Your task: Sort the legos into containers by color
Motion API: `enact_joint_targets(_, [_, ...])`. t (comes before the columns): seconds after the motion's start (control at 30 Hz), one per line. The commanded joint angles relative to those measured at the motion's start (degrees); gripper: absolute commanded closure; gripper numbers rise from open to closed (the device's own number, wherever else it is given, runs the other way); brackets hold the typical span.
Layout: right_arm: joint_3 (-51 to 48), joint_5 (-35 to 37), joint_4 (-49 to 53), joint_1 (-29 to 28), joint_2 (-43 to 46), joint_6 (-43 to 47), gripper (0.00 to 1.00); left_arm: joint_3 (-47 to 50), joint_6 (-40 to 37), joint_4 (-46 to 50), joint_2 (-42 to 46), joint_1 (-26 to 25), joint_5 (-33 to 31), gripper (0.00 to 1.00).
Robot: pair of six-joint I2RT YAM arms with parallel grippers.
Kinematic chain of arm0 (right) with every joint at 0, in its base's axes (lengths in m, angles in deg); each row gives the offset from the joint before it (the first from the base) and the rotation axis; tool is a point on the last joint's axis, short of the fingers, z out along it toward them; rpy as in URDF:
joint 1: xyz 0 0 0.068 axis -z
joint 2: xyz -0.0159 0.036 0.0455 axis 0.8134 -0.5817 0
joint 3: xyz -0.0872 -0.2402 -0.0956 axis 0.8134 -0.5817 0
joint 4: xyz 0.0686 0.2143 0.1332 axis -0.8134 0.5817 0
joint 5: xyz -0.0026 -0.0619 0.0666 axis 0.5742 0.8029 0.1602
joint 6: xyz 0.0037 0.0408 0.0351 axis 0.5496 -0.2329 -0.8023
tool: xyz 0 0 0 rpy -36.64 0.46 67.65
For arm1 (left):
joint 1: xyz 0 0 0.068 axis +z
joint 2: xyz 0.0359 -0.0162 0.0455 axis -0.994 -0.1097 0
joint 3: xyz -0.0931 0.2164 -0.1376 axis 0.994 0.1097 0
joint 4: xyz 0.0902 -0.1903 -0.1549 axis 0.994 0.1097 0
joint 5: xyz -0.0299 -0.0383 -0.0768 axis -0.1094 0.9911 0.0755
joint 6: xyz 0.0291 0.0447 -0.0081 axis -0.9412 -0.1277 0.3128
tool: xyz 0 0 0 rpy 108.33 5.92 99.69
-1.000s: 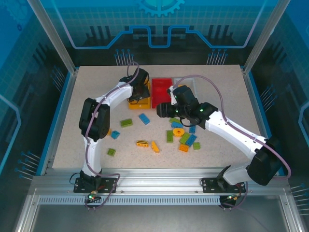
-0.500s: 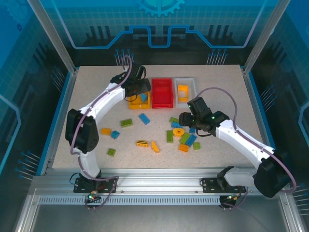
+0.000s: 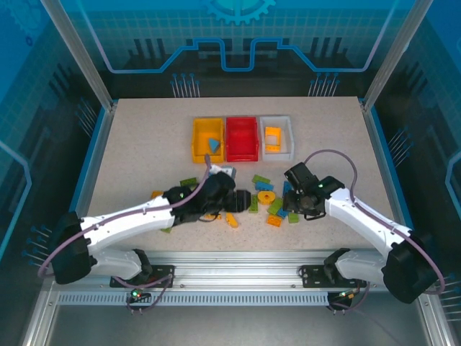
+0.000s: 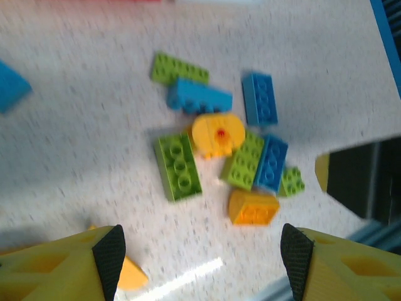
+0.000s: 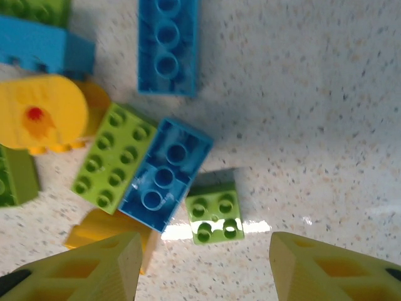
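Note:
A pile of legos lies right of the table's middle: a round yellow piece [image 3: 266, 197] [image 4: 217, 133] [image 5: 41, 119] with green, blue and orange bricks around it. My left gripper [image 3: 243, 200] [image 4: 202, 254] hovers open just left of the pile, nothing between its fingers; an orange brick [image 4: 252, 207] lies ahead of it. My right gripper [image 3: 292, 209] [image 5: 203, 269] hangs open low over the pile's right side, with a small green brick [image 5: 215, 212] just ahead of its fingertips, untouched. At the back stand the containers: yellow-orange [image 3: 197, 140] holding a blue brick [image 3: 214, 145], red [image 3: 241, 138], and white [image 3: 287, 137] holding an orange brick [image 3: 272, 137].
Loose bricks lie left of the pile: a green one [image 3: 189, 183], an orange one [image 3: 156, 194] and an orange one [image 3: 231, 218] by my left arm. That arm stretches low along the table's front. A metal rail [image 4: 376, 232] marks the near edge.
My left arm swung from the yellow-orange bin down to the front of the table beside the pile. My right gripper dropped from near the white bin onto the pile and narrowed slightly.

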Motion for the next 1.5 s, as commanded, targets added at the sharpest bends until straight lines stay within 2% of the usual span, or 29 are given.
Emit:
enact_joint_targets(0.0, [-2.5,-3.5,-0.1,0.1,-3.0,0.8,0.44,3.9,6.4,-6.6,3.6,-3.8,-3.5,0.29])
enact_joint_targets(0.13, [-3.5,-4.2,-1.6,-0.1,-5.2,0.8,0.5,4.2,7.1,-5.5,4.1,-5.6,-4.5,0.29])
enact_joint_targets(0.4, [-7.0,-5.1,-2.7,-0.7,-3.4,-0.2,0.51,2.9,6.1,-5.0,3.6,-6.0,-5.1,0.29])
enact_joint_targets(0.8, [-5.4,-5.5,-8.0,1.0,-11.1,1.3,0.51,2.9,5.9,-4.4,3.8,-5.9,-5.2,0.29])
enact_joint_targets(0.9, [-4.8,-4.4,-8.4,1.1,-11.8,1.7,0.59,3.0,5.8,-4.1,4.7,-5.9,-5.9,0.3])
enact_joint_targets(1.0, [-4.1,-2.3,-6.6,1.0,-11.0,1.8,0.72,3.1,5.8,-2.7,7.0,-5.9,-8.3,0.29])
enact_joint_targets(1.1, [-2.8,4.6,-1.5,-1.4,-5.9,0.6,0.78,2.3,4.7,0.7,10.6,-6.0,-12.7,0.29])
enact_joint_targets(1.2, [2.4,10.8,4.6,-6.2,-1.6,0.2,0.8,0.2,3.5,6.0,14.1,-5.7,-18.3,0.27])
enact_joint_targets(1.27, [8.4,12.8,6.1,-9.4,-2.5,0.9,0.81,-0.7,2.0,7.3,15.9,-4.6,-19.6,0.27])
enact_joint_targets(1.37, [17.4,10.6,3.0,-11.5,-9.1,3.6,0.82,-2.8,1.0,10.6,16.7,-0.7,-19.1,0.26])
enact_joint_targets(1.47, [28.0,6.0,-1.7,-11.1,-20.2,6.3,0.83,-5.1,0.4,13.1,16.5,4.4,-17.3,0.26])
